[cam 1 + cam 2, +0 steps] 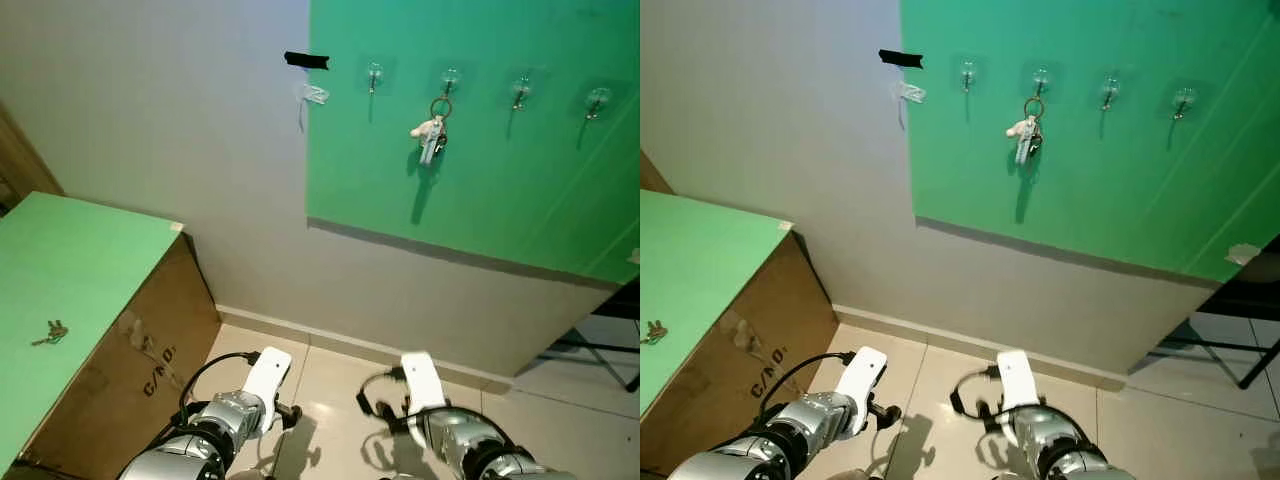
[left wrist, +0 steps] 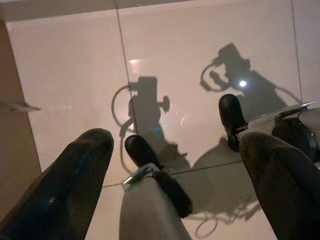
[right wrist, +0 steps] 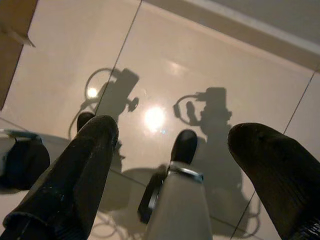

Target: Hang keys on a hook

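On second hook (image 1: 450, 78), keys (image 1: 432, 130).

head pair: forward-down, wall (image 1: 150, 120) | wrists: down, near floor (image 2: 75, 65)

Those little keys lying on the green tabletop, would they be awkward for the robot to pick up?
Probably fiddly. The keys look small and lie flat on the green tabletop, leaving little to pinch. As a loose bunch, they would likely dangle and swing once lifted. They look metal, so perhaps slippery; probably light.
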